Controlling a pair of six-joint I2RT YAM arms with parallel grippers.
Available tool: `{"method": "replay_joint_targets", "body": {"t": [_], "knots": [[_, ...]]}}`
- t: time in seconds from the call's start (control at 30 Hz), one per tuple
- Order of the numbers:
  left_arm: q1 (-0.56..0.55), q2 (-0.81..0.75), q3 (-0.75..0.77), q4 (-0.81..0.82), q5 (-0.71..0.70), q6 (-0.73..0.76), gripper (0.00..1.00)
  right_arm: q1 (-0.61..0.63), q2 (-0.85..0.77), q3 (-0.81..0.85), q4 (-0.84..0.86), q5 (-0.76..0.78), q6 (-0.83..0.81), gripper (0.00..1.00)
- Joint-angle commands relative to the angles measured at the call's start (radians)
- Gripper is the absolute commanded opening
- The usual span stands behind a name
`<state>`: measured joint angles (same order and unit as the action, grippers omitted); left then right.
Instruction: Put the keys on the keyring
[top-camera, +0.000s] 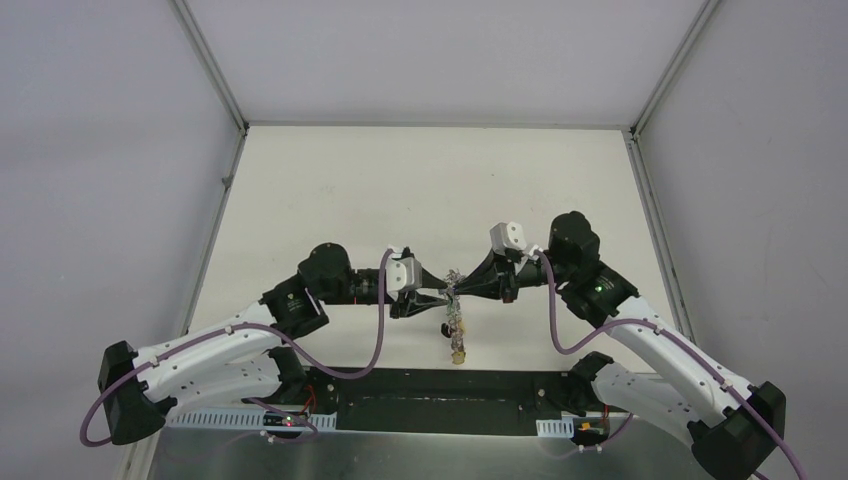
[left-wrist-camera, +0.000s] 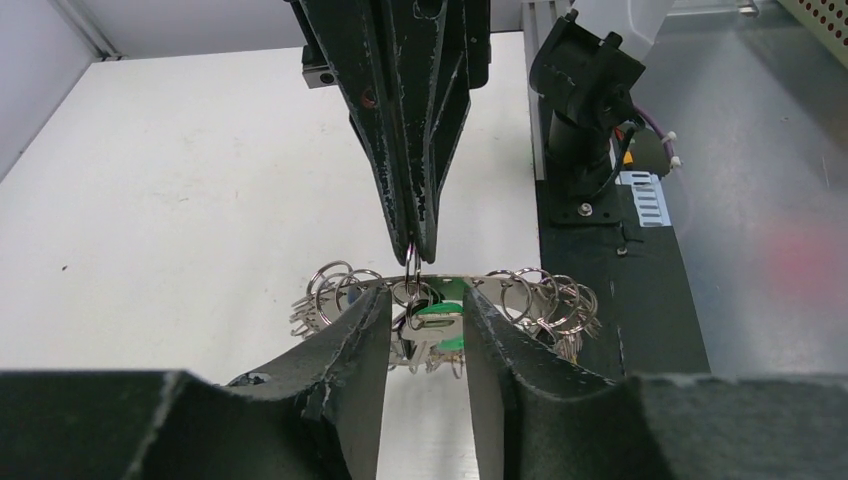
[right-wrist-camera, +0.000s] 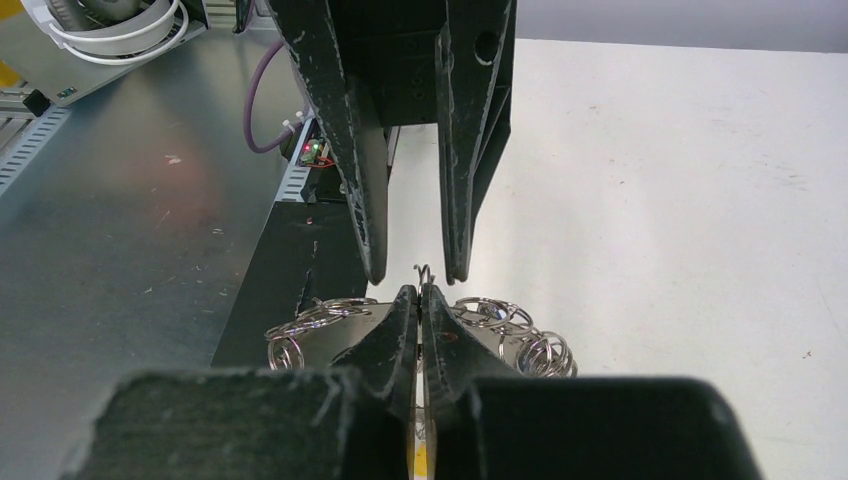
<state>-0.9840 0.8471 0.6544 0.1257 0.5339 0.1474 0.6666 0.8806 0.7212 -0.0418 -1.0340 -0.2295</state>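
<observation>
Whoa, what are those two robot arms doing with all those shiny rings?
They meet above the table. The right gripper is pinched shut on the keyring, holding the whole bunch up. The left gripper has its jaws open, one on either side of a green-tagged key hanging in the bunch.

A white tabletop (top-camera: 420, 190) spreads beneath and beyond the left gripper (top-camera: 447, 294) and right gripper (top-camera: 458, 292), enclosed by pale grey walls (top-camera: 100, 150) with metal corner posts (top-camera: 212, 70). Nearer than both lie a black strip (top-camera: 440, 400) and a brushed metal plate (top-camera: 400, 455). The light is soft and even.
</observation>
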Motion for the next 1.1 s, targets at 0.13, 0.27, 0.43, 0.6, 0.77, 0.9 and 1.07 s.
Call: {"method": "replay_joint_targets", "body": {"t": [0.13,0.27,0.43,0.6,0.77,0.9,1.07], "knots": [[-0.019,0.033,0.014,0.11,0.002,-0.01,0.23,0.006,-0.026,0.007,0.096,-0.035,0.002,0.0],[-0.02,0.038,0.013,0.117,-0.014,-0.021,0.21,0.006,-0.022,0.009,0.096,-0.036,0.006,0.0],[-0.022,0.044,0.011,0.115,-0.025,-0.028,0.02,0.007,-0.021,0.009,0.095,-0.037,0.004,0.0],[-0.021,0.026,0.013,0.086,-0.049,-0.02,0.0,0.007,-0.022,0.008,0.095,-0.023,0.007,0.0],[-0.021,0.016,0.086,-0.093,-0.087,-0.011,0.0,0.007,-0.026,0.011,0.083,0.007,0.009,0.2],[-0.021,0.03,0.197,-0.314,-0.09,0.022,0.0,0.006,-0.037,0.005,0.08,0.029,0.007,0.44],[-0.022,0.067,0.364,-0.568,-0.066,0.074,0.0,0.007,-0.036,0.002,0.091,0.029,0.013,0.59]]}}
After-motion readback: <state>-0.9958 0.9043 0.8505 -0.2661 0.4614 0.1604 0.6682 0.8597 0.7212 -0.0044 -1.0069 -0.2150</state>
